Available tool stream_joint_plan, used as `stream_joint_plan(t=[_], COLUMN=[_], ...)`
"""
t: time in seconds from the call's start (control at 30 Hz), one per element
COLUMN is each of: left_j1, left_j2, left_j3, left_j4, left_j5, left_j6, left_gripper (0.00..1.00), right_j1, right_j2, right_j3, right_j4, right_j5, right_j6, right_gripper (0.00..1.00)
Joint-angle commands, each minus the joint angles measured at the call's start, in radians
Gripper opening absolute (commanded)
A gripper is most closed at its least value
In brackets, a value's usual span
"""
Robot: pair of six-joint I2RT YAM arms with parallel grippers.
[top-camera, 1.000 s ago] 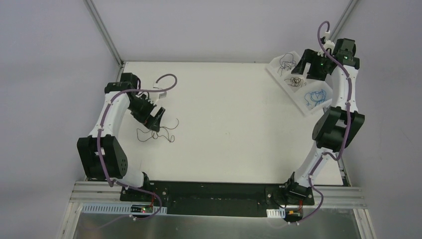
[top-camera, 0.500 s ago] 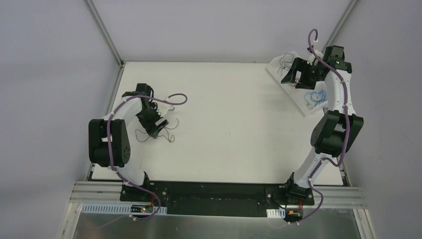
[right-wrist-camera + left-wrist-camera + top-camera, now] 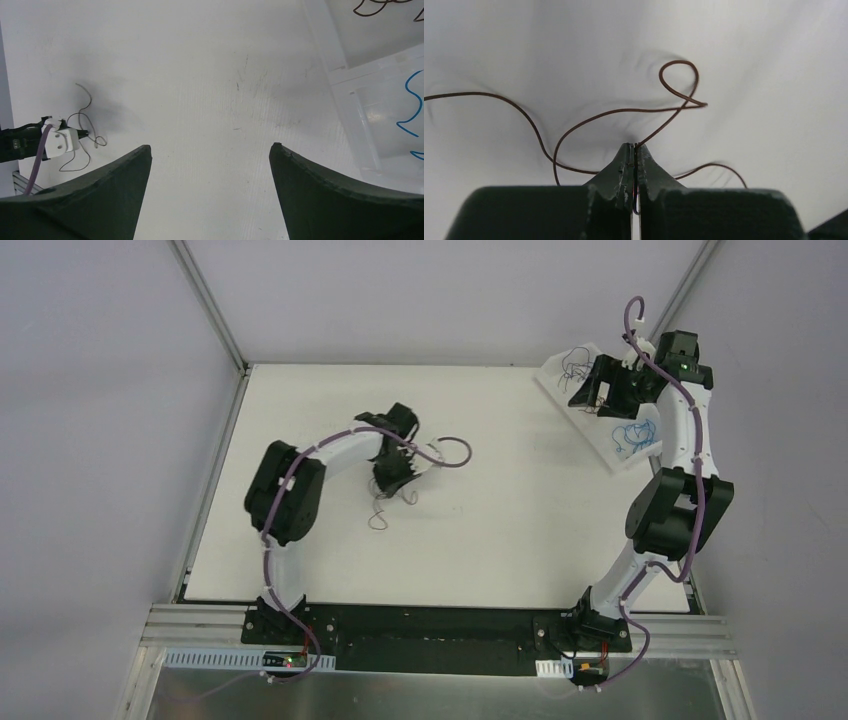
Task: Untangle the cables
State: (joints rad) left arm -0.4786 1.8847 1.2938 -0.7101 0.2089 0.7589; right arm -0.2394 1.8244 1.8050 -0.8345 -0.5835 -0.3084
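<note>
The white table (image 3: pixel 500 540) fills the scene. At its far right corner lies a clear compartment tray (image 3: pixel 603 440), set at a slant. The right gripper (image 3: pixel 590 395) hangs above the tray with its fingers spread wide apart and nothing between them. The left gripper (image 3: pixel 634 147) is left of the table's middle, its fingertips pressed together on a dark brown wire (image 3: pixel 599 116) (hair-thin, curling into loops), whose loose ends trail to the table on the near side. A blue wire (image 3: pixel 630 433) lies in the tray's near compartment and dark wires (image 3: pixel 575 362) in its far one.
</note>
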Motion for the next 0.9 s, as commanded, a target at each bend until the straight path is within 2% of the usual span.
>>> stream_joint_plan(t=[0.0, 0.03, 0.1, 0.13, 0.23, 0.3, 0.4, 0.53, 0.67, 0.87], left_j1=[-0.141, -0.151, -0.149, -0.137, -0.092, -0.045, 0.042, 0.167, 0.287, 0.345], left_j2=[0.178, 0.216, 0.261, 0.262, 0.199, 0.148, 0.071, -0.025, -0.096, -0.179], left_j3=[0.378, 0.470, 0.598, 0.638, 0.633, 0.607, 0.544, 0.441, 0.352, 0.259], left_j4=[0.023, 0.023, 0.015, 0.013, 0.013, 0.014, 0.027, 0.036, 0.035, 0.021], left_j5=[0.091, 0.077, 0.063, 0.082, 0.228, 0.345, 0.428, 0.402, 0.411, 0.436], left_j6=[-0.354, -0.423, -0.527, -0.556, -0.619, -0.680, -0.755, -0.756, -0.794, -0.751], left_gripper=[0.00, 0.11, 0.49, 0.62, 0.91, 0.96, 0.99, 0.99, 0.99, 0.99], right_j1=[-0.006, -0.005, -0.002, 0.003, 0.038, 0.072, 0.153, 0.316, 0.475, 0.584], right_j2=[-0.020, -0.016, -0.012, -0.009, -0.010, -0.021, -0.042, -0.068, -0.059, 0.068], right_j3=[0.019, 0.023, 0.030, 0.031, 0.017, -0.010, -0.061, -0.150, -0.214, -0.155], right_j4=[0.000, -0.007, -0.036, -0.052, -0.111, -0.121, -0.108, -0.016, 0.057, 0.048], right_j5=[-0.018, -0.025, -0.048, -0.056, -0.071, -0.062, -0.020, 0.108, 0.144, 0.129], right_j6=[0.030, 0.032, 0.033, 0.024, -0.041, -0.084, -0.149, -0.198, -0.317, -0.558], right_gripper=[0.90, 0.90, 0.90, 0.91, 0.91, 0.92, 0.93, 0.94, 0.96, 0.98])
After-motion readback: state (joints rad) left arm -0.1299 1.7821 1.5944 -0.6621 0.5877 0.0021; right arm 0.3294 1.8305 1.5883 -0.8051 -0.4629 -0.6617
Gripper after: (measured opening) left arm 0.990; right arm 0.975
